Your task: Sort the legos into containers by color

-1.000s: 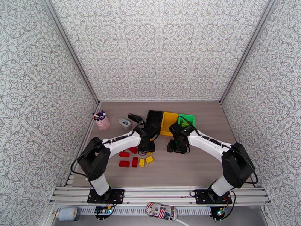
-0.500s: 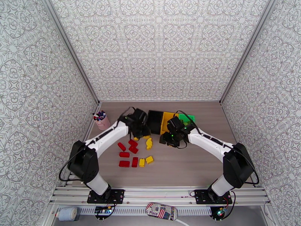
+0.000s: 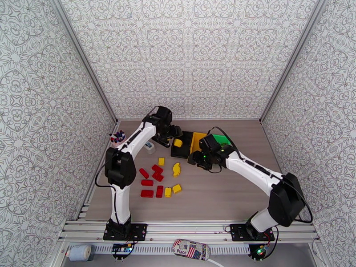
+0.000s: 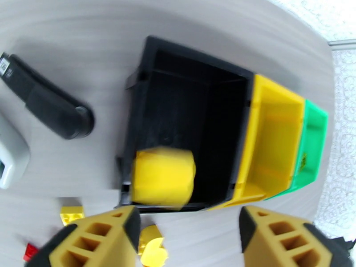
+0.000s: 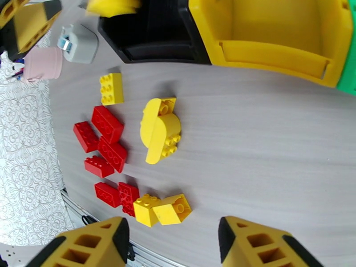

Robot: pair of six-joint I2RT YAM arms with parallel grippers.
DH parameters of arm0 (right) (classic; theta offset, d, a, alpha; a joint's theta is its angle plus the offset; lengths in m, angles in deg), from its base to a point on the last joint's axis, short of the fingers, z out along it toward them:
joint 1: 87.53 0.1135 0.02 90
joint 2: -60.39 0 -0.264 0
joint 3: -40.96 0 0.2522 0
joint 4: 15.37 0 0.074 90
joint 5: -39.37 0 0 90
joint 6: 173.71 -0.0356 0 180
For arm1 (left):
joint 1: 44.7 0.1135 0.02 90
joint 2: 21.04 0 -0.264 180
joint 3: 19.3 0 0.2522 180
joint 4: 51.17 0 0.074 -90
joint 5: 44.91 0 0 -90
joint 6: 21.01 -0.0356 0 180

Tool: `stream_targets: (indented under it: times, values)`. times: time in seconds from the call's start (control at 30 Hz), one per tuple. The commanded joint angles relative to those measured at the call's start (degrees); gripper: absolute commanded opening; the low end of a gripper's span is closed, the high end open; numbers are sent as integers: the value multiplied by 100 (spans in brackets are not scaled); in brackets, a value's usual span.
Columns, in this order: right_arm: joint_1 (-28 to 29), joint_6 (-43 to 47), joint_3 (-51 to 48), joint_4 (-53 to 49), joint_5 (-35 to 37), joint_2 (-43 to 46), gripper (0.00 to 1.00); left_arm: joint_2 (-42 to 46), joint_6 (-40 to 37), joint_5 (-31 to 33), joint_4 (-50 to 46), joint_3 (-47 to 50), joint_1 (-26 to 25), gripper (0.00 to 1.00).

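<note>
Up at the far left of the table (image 3: 213, 196), the left gripper (image 4: 189, 223) hangs over the black bin (image 4: 147, 107) with its jaws well apart and nothing between them. A blurred yellow brick (image 4: 163, 176) shows clear of both fingers, over the bin's near end and against its near wall; whether it rests on the bin floor or is in the air cannot be told. From above, that same brick (image 3: 178, 142) sits within the black bin's outline, just beside the left gripper (image 3: 172, 133). The yellow bin (image 4: 271, 130) touches the black one on its right, and the green bin (image 4: 313, 143) stands against the yellow one in turn. A long black object (image 4: 49, 105) and a white box (image 4: 9, 152) lie on the table left of the black bin, with a pink cup (image 5: 42, 63) beyond them by the wall. The right gripper (image 5: 172, 232) hovers above bare table near the front of the yellow bin, its jaws partly open and empty. Loose on the table lie six red bricks (image 5: 107, 123) in a loose cluster, and five yellow bricks (image 5: 160, 130): one near the black bin, two curved pieces together in the middle, and two touching each other beside the nearest red ones.
</note>
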Motion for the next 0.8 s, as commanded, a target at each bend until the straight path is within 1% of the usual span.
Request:
stream_targets:
  times: [0.0, 0.1, 0.23, 0.4, 0.47, 0.57, 0.77]
  values:
    - [-15, -104, -203, -185, 230, 175, 61, 109, -92, -237, -174, -27, -21, 70]
    - [-15, -89, -235, -271, 256, 251, 62, 440, -86, -197, -25, 476, -39, 70]
    - [-17, -24, -229, -475, 313, 288, 64, 1059, -24, -55, 228, 1419, -55, 74]
    - [-13, 56, -263, -650, 341, 275, 67, 1844, 98, 176, 392, 2580, -132, 76]
    - [-6, 99, -301, -668, 309, 238, 67, 2174, 137, 401, 466, 3059, -227, 78]
    - [3, 130, -397, -632, 257, 162, 68, 2546, 173, 568, 484, 3626, -398, 79]
    - [161, 23, -610, -447, 123, -15, 68, 3153, 106, 746, 396, 4555, -827, 79]
